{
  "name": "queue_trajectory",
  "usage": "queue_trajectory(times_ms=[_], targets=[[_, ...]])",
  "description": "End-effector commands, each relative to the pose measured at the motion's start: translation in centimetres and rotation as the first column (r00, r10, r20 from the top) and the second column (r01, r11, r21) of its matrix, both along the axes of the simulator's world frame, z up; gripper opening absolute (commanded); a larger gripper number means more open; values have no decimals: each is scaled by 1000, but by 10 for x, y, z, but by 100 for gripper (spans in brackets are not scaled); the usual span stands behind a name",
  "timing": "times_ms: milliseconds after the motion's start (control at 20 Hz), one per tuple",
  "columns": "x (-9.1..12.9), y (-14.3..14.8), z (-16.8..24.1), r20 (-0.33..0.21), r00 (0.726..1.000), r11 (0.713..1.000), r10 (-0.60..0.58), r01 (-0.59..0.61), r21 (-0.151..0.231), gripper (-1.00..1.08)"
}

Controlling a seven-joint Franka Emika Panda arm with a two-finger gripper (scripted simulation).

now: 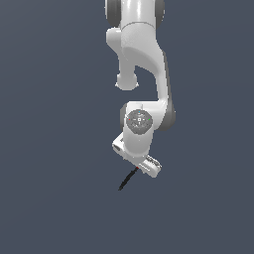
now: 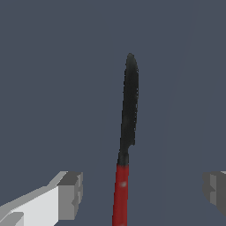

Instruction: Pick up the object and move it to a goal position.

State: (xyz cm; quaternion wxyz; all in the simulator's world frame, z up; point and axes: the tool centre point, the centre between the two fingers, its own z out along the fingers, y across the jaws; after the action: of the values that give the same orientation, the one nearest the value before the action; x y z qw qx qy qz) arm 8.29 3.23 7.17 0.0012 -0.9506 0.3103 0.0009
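The object is a thin stick-like tool (image 2: 128, 132), black along most of its length with a red end. In the wrist view it lies between my two fingertips (image 2: 70, 194), with clear gaps on both sides. My gripper (image 2: 143, 192) is open and touches nothing. In the exterior view the tool (image 1: 127, 180) lies on the dark surface, its red end just under the gripper (image 1: 141, 169), its black part pointing away toward the exterior view's lower left. The fingers themselves are hidden by the hand in the exterior view.
The white arm (image 1: 141, 64) reaches down from the top of the exterior view. The dark grey-blue surface (image 1: 49, 198) spreads all around, and no other object shows on it.
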Motion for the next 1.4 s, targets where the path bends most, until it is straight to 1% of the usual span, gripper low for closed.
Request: queue_trajectory(times_ms=[0,300,600,1050,1350], targets=[[4,0,-6,1,999,999,-37,37,-1,100],[8,0,-13,1,997,997,-79,79,-3,100],[7,0,-17,0,997,997,-78,78,-3,100],[6,0,-58,1,997,997,-82,82,-3,100],[8,0,-64,1,997,997,-83,83,-3,100]])
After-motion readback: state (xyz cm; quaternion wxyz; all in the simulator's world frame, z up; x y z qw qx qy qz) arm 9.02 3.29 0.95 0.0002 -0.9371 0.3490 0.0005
